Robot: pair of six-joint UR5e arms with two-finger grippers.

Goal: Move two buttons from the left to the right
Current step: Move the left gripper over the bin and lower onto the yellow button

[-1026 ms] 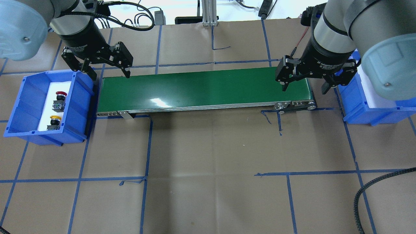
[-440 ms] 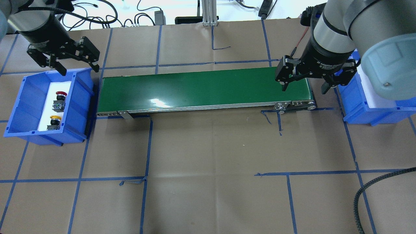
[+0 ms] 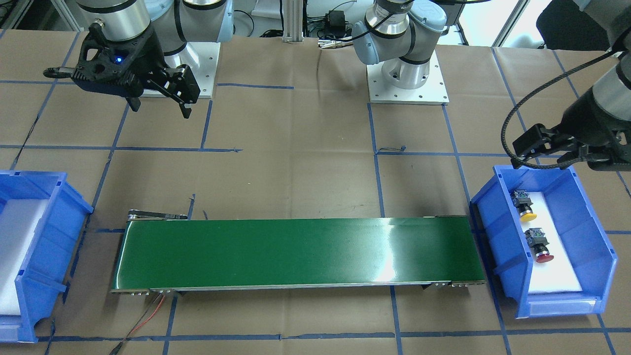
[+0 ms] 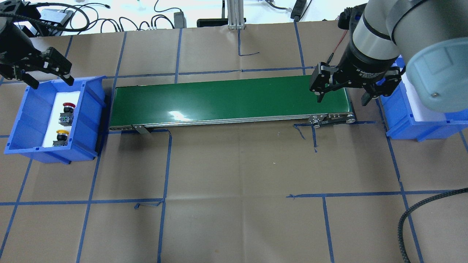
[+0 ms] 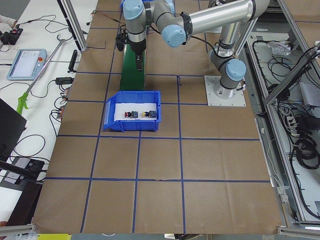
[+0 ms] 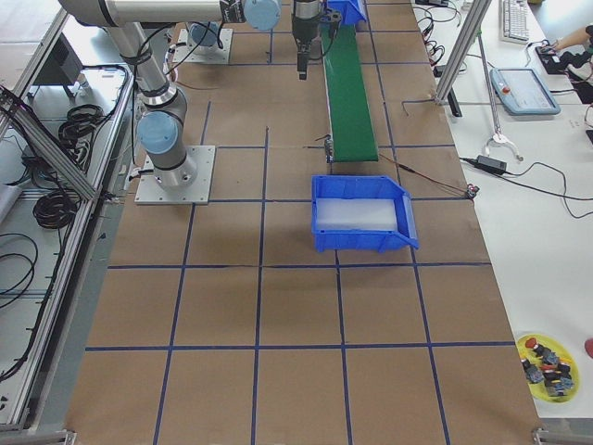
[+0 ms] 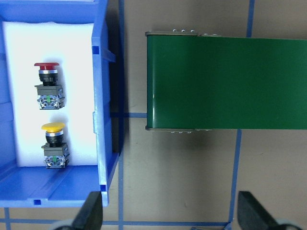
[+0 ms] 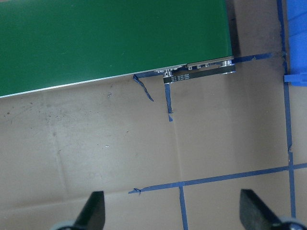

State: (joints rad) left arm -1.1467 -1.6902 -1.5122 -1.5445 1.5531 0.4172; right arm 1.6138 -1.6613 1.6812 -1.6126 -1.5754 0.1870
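Lying apart in the blue bin (image 4: pixel 22 120) at the counter's left edge: red button (image 4: pixel 67 111), yellow button (image 4: pixel 61 136). Left claw (image 4: pixel 53 84) gapes above its rim; right claw (image 4: pixel 342 101) gapes near the right edge.

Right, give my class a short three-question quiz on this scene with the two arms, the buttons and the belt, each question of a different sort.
1. True or false: the red button and the yellow button lie on the green conveyor belt.
2. The left end effector is: A) shut on a button; B) open and holding nothing; C) resting on the belt.
3. Which button lies nearer the robot's base?
Key: 1 false, both lie in the blue bin beside the belt's end; 2 B; 3 the yellow button.
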